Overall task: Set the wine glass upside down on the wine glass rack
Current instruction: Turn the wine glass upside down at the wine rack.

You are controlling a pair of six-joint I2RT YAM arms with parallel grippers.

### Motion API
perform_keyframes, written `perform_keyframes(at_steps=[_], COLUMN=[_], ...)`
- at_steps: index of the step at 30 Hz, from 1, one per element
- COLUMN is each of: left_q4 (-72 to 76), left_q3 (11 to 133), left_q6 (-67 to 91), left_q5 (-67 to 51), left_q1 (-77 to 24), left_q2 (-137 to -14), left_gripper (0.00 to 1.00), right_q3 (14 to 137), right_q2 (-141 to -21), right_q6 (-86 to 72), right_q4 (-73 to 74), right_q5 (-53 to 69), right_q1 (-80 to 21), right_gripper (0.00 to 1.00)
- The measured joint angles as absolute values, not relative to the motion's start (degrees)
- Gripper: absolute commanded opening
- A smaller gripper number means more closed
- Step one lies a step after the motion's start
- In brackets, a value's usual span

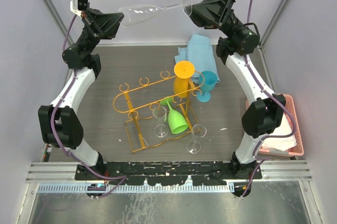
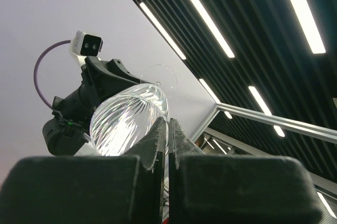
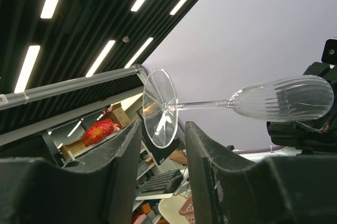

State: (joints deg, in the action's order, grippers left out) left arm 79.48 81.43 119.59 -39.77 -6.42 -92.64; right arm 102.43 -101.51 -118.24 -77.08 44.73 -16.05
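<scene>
Little of the task is done. The glass (image 1: 141,13) hangs high at the top of the overhead frame, lying level, bowl to the left and foot (image 1: 185,3) to the right. It is well apart from the rack (image 1: 138,100), which stands mid-frame on the surface (image 1: 105,76). A green glass (image 1: 177,121) sits at the rack's lower right with others near it; I cannot tell whether they hang from the rail or stand beside it.

Both arms are raised and reach toward the top of the frame, wrists facing each other across the glass. The left gripper (image 2: 167,132) is closed to a thin slit and appears to pinch the wall of the bowl at its rim, so it carries the glass (image 2: 126,124). The right gripper (image 3: 162,129) is partly open, with one of its fingers (image 3: 122,166) on each side of the foot (image 3: 159,109), which floats in the gap and seems to touch neither. This looks like a hand-over or regrasp at the foot end, not yet closed.

Nearly everything is left, by my reading. The right gripper has to close on the foot or stem and the left has to let go. The glass then has to be tipped bowl-down and carried down to the rack. Last, its stem goes into a free loop of the top rail so the foot rests there.
</scene>
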Motion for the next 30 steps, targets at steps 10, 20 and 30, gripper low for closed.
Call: perform_keyframes(at_steps=[10,20,30], left_q4=[79.48,79.20,78.89], left_q3=[80.86,80.31,79.13], left_q6=[119.59,119.57,119.66], left_q5=[-39.40,-38.59,-38.35], left_q1=[-6.66,-6.68,-6.76], left_q2=[-92.60,-92.60,-92.60], left_gripper=[0.00,0.22,0.51], right_q3=[102.76,102.76,102.76], right_q2=[-102.65,-102.65,-102.65], right_q6=[-118.24,-118.24,-118.24], right_q4=[-75.61,-75.70,-75.81], right_q5=[44.01,42.78,42.89], right_q1=[-17.19,-17.32,-17.52], right_gripper=[0.17,0.01,0.01])
